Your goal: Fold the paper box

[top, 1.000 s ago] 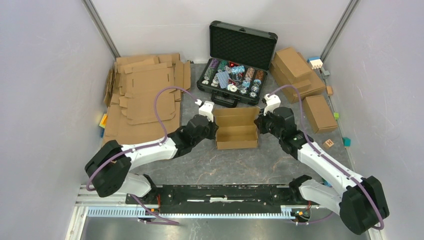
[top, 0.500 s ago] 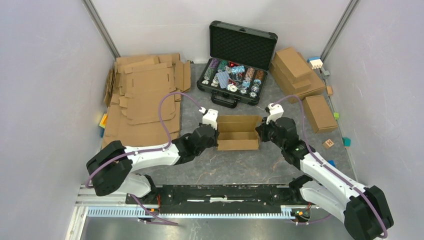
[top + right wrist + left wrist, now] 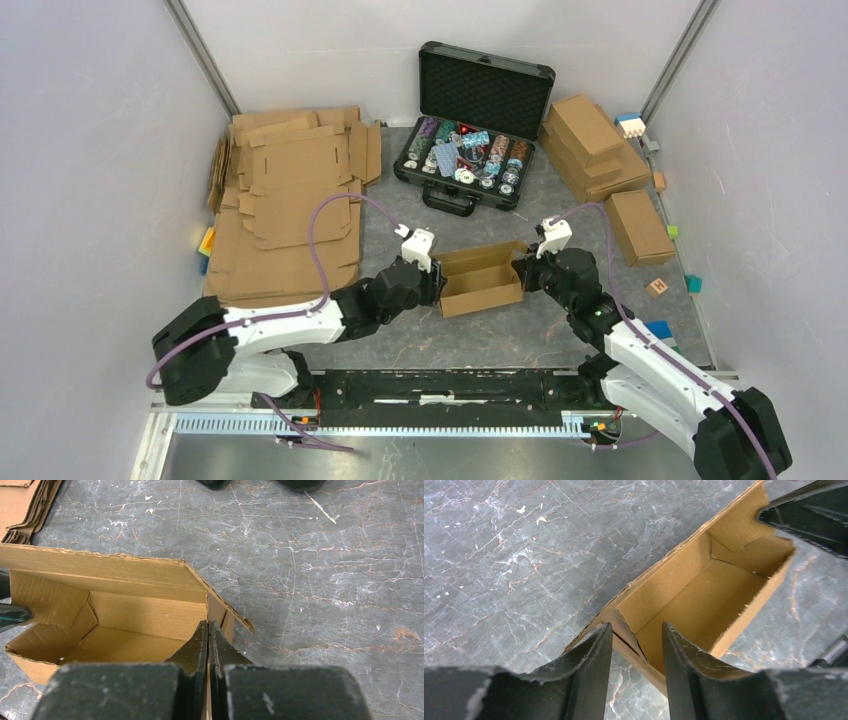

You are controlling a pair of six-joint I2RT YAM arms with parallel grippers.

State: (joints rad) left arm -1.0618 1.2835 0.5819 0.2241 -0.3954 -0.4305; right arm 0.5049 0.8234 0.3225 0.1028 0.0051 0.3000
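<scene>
The paper box (image 3: 482, 278) is a brown cardboard tray standing open-topped in the middle of the table, with its long back flap upright. My left gripper (image 3: 432, 283) is at its left end. In the left wrist view the jaws (image 3: 636, 630) stand apart astride the box's (image 3: 704, 595) near corner, where a small side flap lies between them. My right gripper (image 3: 522, 275) is at the right end. In the right wrist view it (image 3: 207, 630) is shut on the end wall of the box (image 3: 125, 615), with a thin edge of cardboard between the fingers.
A stack of flat cardboard sheets (image 3: 290, 200) lies at the back left. An open black case of chips (image 3: 470, 150) stands behind the box. Folded boxes (image 3: 595, 140) and another (image 3: 638, 225) lie at the right, with small coloured blocks (image 3: 657, 287) nearby.
Both grippers and the box have moved toward the near edge, and the box has turned slightly. The left arm has stayed at the same height beside the box's left end.
</scene>
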